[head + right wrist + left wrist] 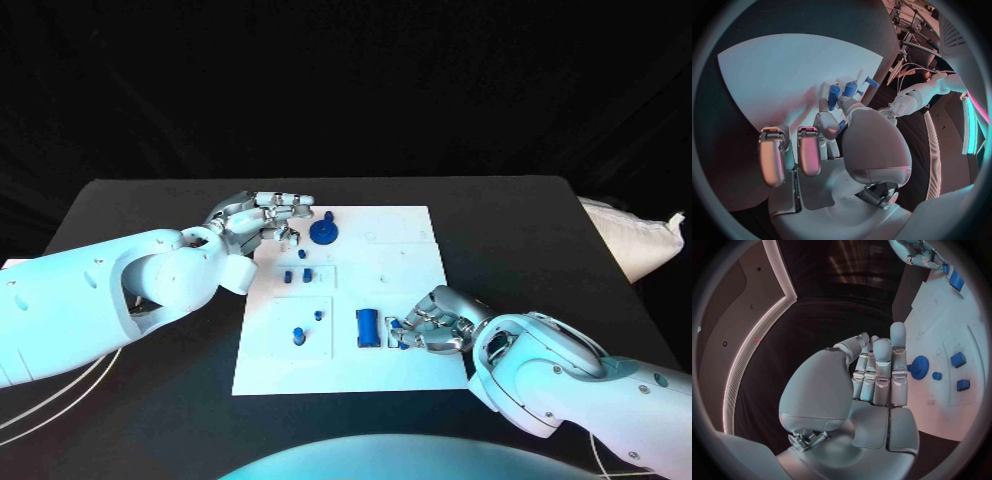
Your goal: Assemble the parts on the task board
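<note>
1. Lying in the middle of the black table (pixel 534 230) is the white task board (pixel 397 365), with the blue parts spread over its left and centre.
2. Left hand (pixel 264 220) sits at the board's far left corner; fingers straight and held close together, nothing in them, as the left wrist view (pixel 876 372) confirms.
3. Blue gear (pixel 326 231) stands on the board just beside the left hand's fingertips; touching or not, cannot tell.
4. Two small blue blocks (pixel 297 276) sit side by side below the gear, with a small blue peg (pixel 299 335) nearer the robot.
5. Right hand (pixel 437 322) is held above the board's near right part, fingers curled.
6. Blue rectangular piece (pixel 368 328) lies just left of the right hand's fingertips.
7. Right wrist view: thumb and a finger close round a small blue part (pixel 842 125); whether it is truly gripped, cannot tell.
</note>
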You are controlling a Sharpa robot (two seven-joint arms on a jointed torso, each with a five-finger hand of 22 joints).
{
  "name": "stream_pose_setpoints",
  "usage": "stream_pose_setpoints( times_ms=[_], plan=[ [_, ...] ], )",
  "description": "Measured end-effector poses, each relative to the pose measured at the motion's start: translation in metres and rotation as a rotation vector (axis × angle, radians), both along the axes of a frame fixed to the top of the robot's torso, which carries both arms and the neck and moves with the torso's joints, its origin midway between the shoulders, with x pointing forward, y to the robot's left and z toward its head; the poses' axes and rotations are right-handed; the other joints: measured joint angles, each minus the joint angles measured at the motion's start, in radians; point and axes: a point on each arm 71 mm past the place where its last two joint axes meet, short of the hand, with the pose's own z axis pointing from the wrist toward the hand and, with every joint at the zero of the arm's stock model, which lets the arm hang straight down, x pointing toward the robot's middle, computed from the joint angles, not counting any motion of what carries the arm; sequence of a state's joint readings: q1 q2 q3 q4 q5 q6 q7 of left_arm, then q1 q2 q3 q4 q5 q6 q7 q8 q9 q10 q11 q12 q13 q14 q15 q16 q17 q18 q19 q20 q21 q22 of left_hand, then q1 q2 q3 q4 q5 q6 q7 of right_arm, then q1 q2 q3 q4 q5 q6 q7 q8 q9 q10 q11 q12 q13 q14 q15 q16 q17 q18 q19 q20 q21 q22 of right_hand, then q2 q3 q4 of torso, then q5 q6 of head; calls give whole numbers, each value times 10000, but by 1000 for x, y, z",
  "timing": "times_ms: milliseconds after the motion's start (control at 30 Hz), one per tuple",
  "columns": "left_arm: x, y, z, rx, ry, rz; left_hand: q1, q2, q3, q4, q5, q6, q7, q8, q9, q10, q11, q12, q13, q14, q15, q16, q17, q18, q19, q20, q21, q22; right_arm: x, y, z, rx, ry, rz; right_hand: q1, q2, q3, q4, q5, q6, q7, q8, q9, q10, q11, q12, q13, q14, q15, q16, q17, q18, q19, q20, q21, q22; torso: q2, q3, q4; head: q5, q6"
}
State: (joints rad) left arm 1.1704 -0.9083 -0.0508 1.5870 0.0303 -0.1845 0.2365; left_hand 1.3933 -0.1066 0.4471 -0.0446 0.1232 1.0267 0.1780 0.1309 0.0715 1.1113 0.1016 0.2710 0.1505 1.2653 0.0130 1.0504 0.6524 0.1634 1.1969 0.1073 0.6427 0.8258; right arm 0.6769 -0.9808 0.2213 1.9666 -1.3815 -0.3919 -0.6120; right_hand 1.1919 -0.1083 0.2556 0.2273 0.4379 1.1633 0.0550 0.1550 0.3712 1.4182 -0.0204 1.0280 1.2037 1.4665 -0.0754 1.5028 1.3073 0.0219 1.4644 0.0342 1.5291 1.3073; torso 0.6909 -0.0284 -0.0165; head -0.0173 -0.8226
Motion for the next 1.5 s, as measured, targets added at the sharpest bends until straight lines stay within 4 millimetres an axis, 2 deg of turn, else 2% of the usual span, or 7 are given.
stream_pose_setpoints(
  times_ms=[533, 733, 867, 933, 1400, 1500],
  plan=[
    [-1, -2, 0, -7, 20, -152, 0, 0, 0, 0, 0, 0, 0, 0, 0, 0, 0, 0, -2, 0, 0, 0, 1, -1, 0, 0, 0, 0, 4, 4, -2, -48, -57, 6, -129, 56, -310, 128, -64, 26, -24, 75, 52, 53, -19, 129, 116, 0, -70, 0, 8, 0, 36, -35, 46, 7, 1, 4, 2, 27, 5],
    [-1, -2, 0, -5, 34, -192, 0, 0, 0, 0, 0, 0, 0, 0, 0, 0, 0, 0, -3, 0, 0, 0, 1, -1, 0, 0, 0, 0, 5, 5, -2, -154, -82, 80, -396, 25, -714, 353, -507, 26, -25, 76, 103, 53, -18, 129, 138, 1, -71, -1, 7, 0, 35, -35, 46, 6, 1, -1, 8, 35, -4],
    [-1, -3, 0, -6, 37, -224, 0, 0, 0, 0, 0, 0, 0, 0, 0, 0, 0, 0, -3, 0, 0, 0, 1, -1, 0, 0, 0, 0, 5, 5, -3, -221, -92, 138, -616, 95, -1212, 558, -1222, 60, 10, 76, 154, 53, -18, 129, 178, 1, -71, -1, 6, 0, 35, -35, 46, 6, 2, -1, 8, 40, -14],
    [-1, -3, 0, -7, 38, -237, 0, 0, 0, 0, 0, 0, 0, 0, 0, 0, 0, 0, -3, 0, 0, 0, 1, 0, 0, 0, 0, 0, 5, 5, -3, -236, -95, 156, -655, 134, -1347, 583, -1380, 60, 10, 75, 167, 53, -18, 129, 194, 1, -71, -1, 6, 0, 35, -35, 46, 6, 2, -1, 8, 44, -14],
    [-1, -3, 0, 7, 68, -334, 0, 0, 0, -55, 0, -36, 35, -1, 0, -36, -36, 0, -5, 0, 1, 0, -27, -1, -37, 37, 0, 0, 3, 9, -1, -312, -141, 388, -772, 252, -1847, 610, -1740, 89, -19, 74, 224, 53, -17, 167, 288, 1, -70, -1, 5, 0, 35, -34, 46, 4, 8, 12, -4, 53, -44],
    [-1, -3, 0, 12, 75, -348, 0, 0, 0, -55, 0, -36, 35, -1, 0, -36, -36, 0, -5, 0, 1, 0, -27, -1, -37, 37, 0, 0, 3, 8, 0, -342, -162, 413, -580, 261, -2026, 481, -2054, 91, -21, 74, 256, 52, -17, 167, 295, 1, -70, -1, 5, 0, 35, -34, 46, 4, 8, 12, -5, 53, -55]
  ],
)
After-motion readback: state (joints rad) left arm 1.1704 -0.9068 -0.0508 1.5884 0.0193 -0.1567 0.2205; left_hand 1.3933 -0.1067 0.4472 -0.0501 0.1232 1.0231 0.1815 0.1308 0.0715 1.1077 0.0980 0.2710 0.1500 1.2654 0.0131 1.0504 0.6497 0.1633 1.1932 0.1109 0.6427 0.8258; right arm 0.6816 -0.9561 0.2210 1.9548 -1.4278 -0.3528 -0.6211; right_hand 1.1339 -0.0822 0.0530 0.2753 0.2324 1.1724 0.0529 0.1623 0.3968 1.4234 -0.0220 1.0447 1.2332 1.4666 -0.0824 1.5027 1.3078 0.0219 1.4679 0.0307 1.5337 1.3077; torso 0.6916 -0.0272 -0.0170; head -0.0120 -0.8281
